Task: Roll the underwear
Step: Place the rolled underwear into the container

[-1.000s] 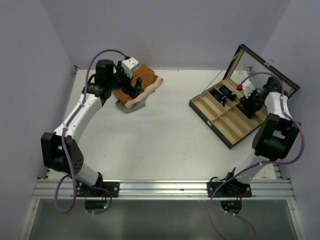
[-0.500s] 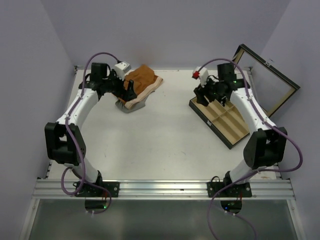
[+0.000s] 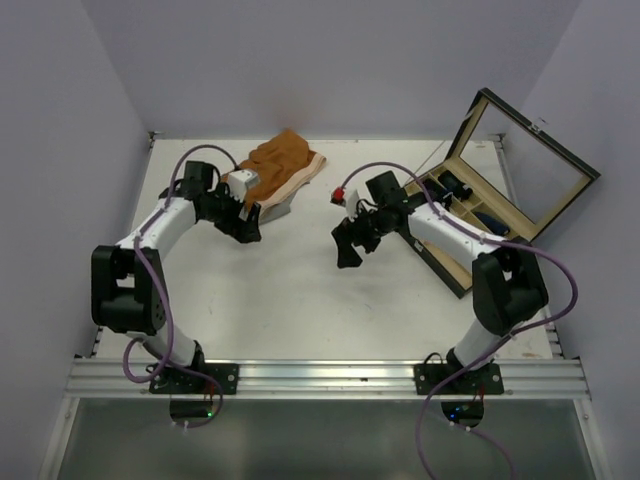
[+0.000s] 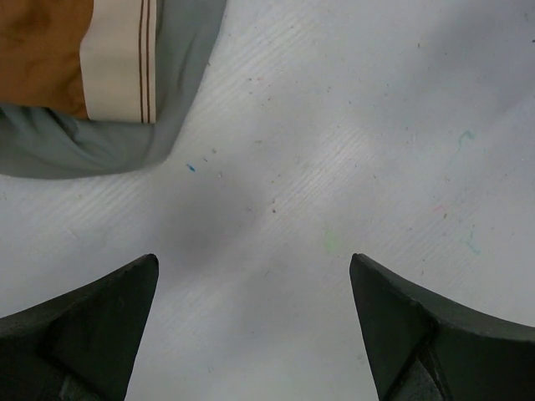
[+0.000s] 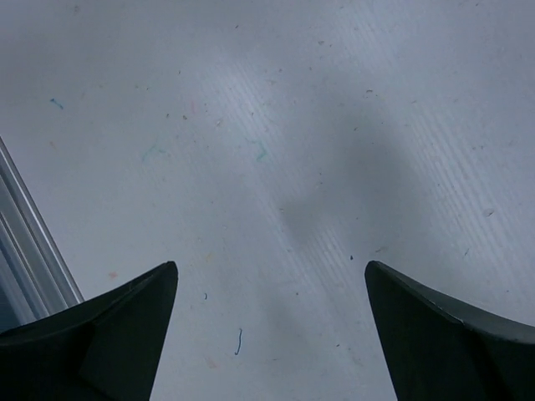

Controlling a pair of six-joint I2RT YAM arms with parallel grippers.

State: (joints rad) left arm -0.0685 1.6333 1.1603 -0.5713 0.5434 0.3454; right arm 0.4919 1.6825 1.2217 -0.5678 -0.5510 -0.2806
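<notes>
No navy-blue underwear lies on the open table. Some dark, bluish bundles sit in the compartments of the open case; I cannot tell what they are. My left gripper is open and empty, low over bare table just in front of the garment pile; its wrist view shows only tabletop between the fingers. My right gripper is open and empty over the table's middle, left of the case; its wrist view shows bare table.
Orange-brown shorts with a cream waistband lie on a grey garment at the back left; the grey garment also shows in the left wrist view. An open compartment case with a raised lid stands at the right.
My right arm swung left from the case to the table's middle. My left gripper came off the orange shorts toward the near side and lower.
</notes>
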